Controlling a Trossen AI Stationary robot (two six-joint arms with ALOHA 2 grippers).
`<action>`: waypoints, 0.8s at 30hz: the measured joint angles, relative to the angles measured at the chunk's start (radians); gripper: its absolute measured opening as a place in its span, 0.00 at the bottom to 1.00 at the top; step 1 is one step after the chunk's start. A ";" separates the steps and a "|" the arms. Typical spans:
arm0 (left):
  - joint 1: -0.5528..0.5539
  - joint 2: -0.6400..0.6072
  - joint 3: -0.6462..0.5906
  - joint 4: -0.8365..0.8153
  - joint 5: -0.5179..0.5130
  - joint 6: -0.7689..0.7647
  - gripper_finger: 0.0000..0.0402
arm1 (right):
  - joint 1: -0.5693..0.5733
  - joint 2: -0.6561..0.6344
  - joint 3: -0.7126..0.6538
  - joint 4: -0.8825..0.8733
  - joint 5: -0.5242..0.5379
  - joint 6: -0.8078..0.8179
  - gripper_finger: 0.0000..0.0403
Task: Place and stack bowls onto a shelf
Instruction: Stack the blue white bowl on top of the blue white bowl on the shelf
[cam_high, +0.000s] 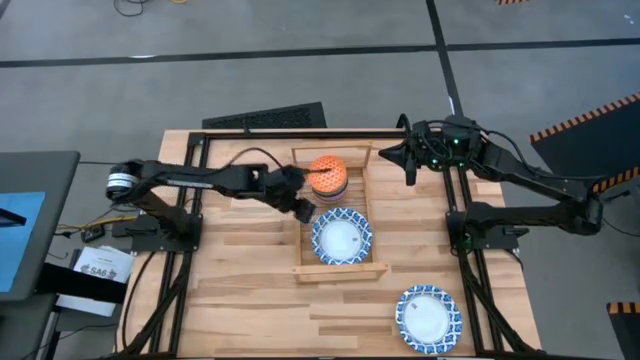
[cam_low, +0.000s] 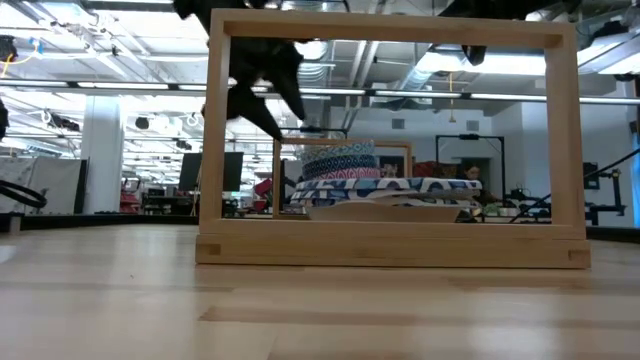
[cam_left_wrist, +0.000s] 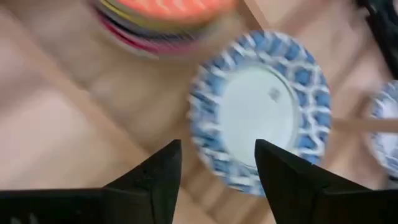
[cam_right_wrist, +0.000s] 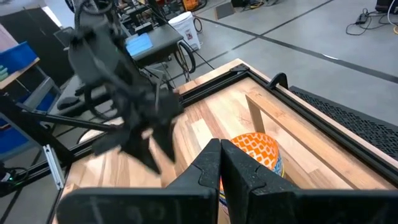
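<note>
My plank table (cam_high: 250, 290) stands on grey floor (cam_high: 300, 40). Only the high view shows the lone bowl (cam_high: 429, 317) off the shelf (cam_high: 303, 245) whole. My left gripper (cam_high: 303, 207) is open and empty; my right gripper (cam_high: 408, 165) is closed.

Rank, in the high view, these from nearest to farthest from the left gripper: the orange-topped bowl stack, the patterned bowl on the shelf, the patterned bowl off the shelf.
From the left gripper:
1. Orange-topped bowl stack, at the shelf's far end.
2. Patterned bowl on the shelf, toward the near end.
3. Patterned bowl off the shelf, on the table's right near corner.
</note>
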 joint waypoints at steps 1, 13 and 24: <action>0.003 -0.023 0.000 -0.023 -0.039 0.023 0.47 | 0.000 0.000 0.000 0.001 0.000 0.000 0.09; -0.060 -0.417 -0.258 0.448 -0.394 0.341 0.47 | 0.017 -0.001 0.000 0.001 -0.012 0.030 0.09; -0.067 -0.722 -0.670 0.971 -0.363 0.357 0.43 | 0.016 -0.001 0.000 0.001 -0.013 0.071 0.09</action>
